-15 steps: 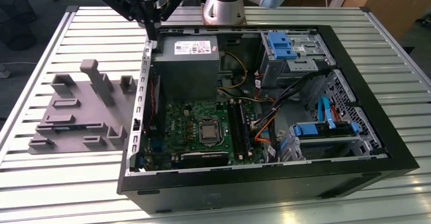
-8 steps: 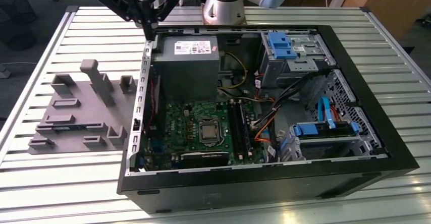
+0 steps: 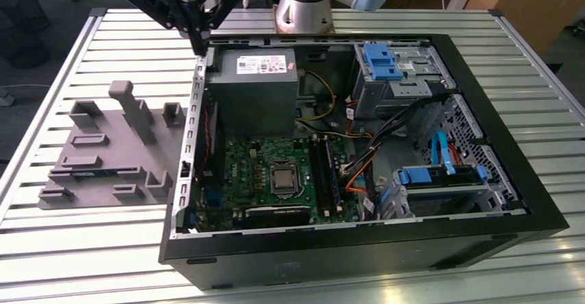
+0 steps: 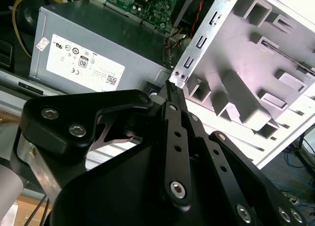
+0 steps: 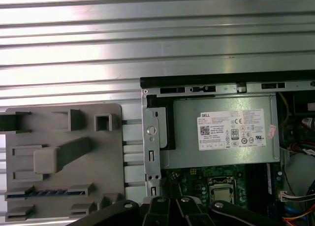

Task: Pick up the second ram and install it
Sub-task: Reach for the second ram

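The open computer case (image 3: 366, 249) lies on its side on the slatted aluminium table (image 3: 92, 249), with the grey fixture tray (image 3: 101, 146) beside it at the case's 9 o'clock in the exterior view. The gripper (image 3: 199, 45) hangs tip-down over the case's 11 o'clock corner, just above the metal frame edge that separates the tray from the power supply (image 3: 251, 92). Its two black fingers (image 4: 172, 132) are together, meeting at a single narrow tip with nothing held between them. In the second wrist view that tip sits over the perforated frame strip, with the power supply's labelled face on one side and the tray's raised blocks on the other. The second ram (image 5: 49, 192) rests on edge in a long slot of the fixture tray, showing as a thin blue strip between two grey end holders in the first wrist view. In the exterior view this slot lies toward 8 o'clock of the tray, well apart from the gripper. Inside the case, the green motherboard (image 3: 246, 167) occupies the area at 6 o'clock of the power supply. The CPU socket (image 3: 285, 179) sits near the board's centre, with the long black memory slots (image 3: 322, 174) just beside it at 3 o'clock. A blue-latched drive cage (image 3: 379, 57) sits at the case's 1 o'clock. The robot arm's base (image 3: 306, 9) stands on the table at 12 o'clock of the case.
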Controlling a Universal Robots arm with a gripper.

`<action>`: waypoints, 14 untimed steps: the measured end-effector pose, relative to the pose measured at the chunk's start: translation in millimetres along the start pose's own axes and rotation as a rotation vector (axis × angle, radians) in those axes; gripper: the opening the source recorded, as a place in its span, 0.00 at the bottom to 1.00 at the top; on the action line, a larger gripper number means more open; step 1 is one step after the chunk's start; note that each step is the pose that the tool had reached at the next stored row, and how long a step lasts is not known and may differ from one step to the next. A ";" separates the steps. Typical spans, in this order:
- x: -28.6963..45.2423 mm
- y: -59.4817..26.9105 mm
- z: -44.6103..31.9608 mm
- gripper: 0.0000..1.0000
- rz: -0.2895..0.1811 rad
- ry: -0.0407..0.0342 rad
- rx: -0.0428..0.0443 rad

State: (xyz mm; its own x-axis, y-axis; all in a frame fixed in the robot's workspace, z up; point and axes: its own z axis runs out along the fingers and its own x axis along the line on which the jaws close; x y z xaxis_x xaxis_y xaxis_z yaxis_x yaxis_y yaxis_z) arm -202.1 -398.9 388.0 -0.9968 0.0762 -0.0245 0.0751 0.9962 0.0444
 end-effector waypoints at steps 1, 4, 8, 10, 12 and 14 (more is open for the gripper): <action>0.7 -0.1 0.0 0.11 0.000 0.0000 0.0000; 2.7 -0.2 0.1 0.11 0.000 0.0000 0.0000; 5.1 -0.4 0.2 0.11 0.000 0.0001 0.0000; 6.3 -0.5 0.3 0.11 0.000 0.0000 0.0000; 7.4 -0.6 0.3 0.11 0.000 0.0000 0.0000; 8.6 -0.7 0.3 0.11 0.000 0.0001 0.0000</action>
State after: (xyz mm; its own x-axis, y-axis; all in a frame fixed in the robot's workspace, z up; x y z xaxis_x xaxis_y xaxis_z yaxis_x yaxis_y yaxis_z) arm -210.8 -398.9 387.4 -0.9968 0.0762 -0.0244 0.0751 0.9962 0.0443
